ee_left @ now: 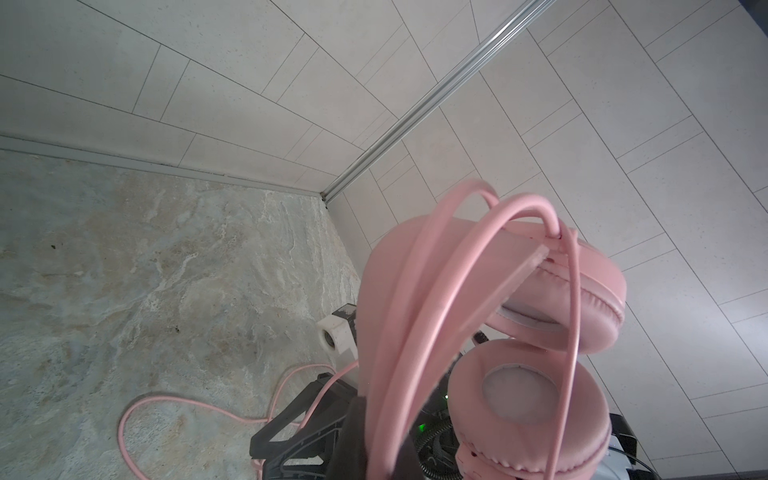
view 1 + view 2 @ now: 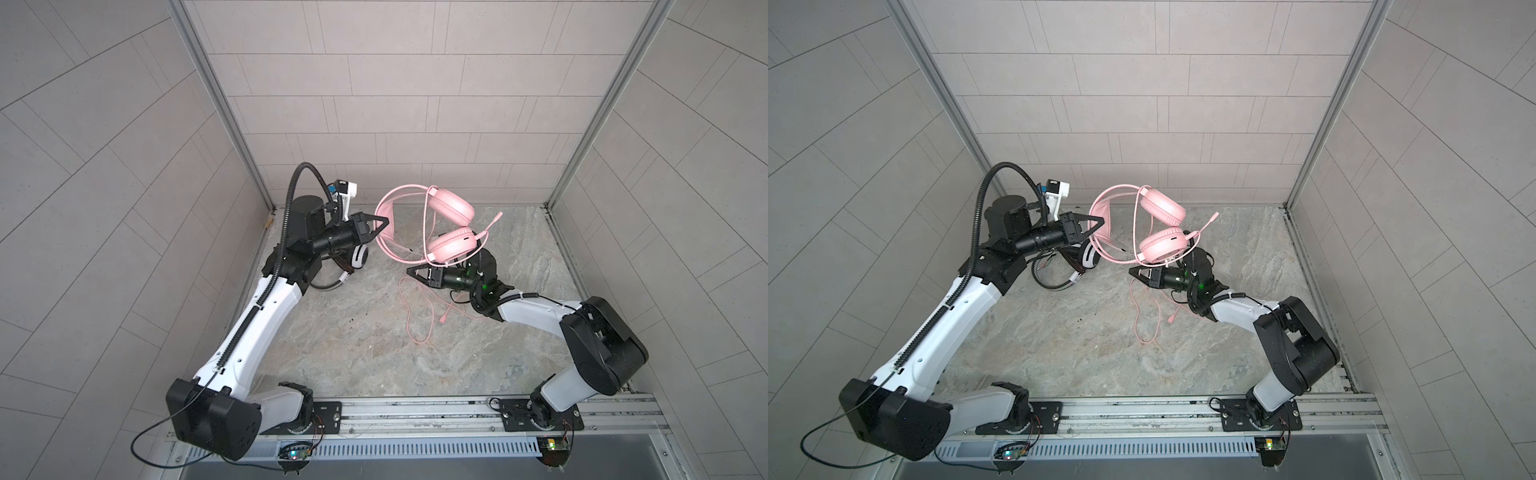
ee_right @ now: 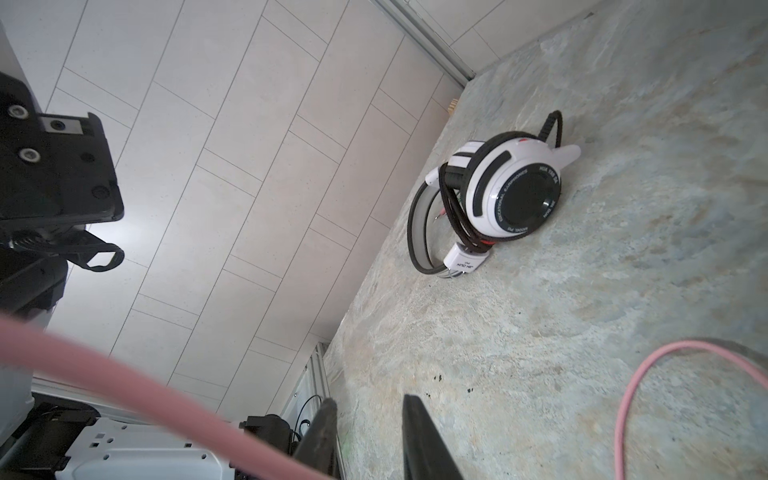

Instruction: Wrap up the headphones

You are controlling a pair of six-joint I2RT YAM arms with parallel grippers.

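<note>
You have two headsets: the pink headset (image 2: 451, 226) hangs off the surface (image 2: 519, 257), headband pinched in the left fingers (image 2: 384, 222). Only your right wrist view shows the white headset (image 3: 498, 195) whole, and the right fingers (image 3: 411, 436) parted, empty, beneath the pink one.

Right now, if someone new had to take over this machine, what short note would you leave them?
Left gripper: shut on the pink headset's headband, holding it off the table.
Right gripper: jaws apart, holding nothing, just below the lower earcup.
Pink cable: some loops around the headset, the rest trails loose on the table.
White-and-black headset: on the table under the left arm, cable already wound.
Left: wind the remaining pink cable.
</note>
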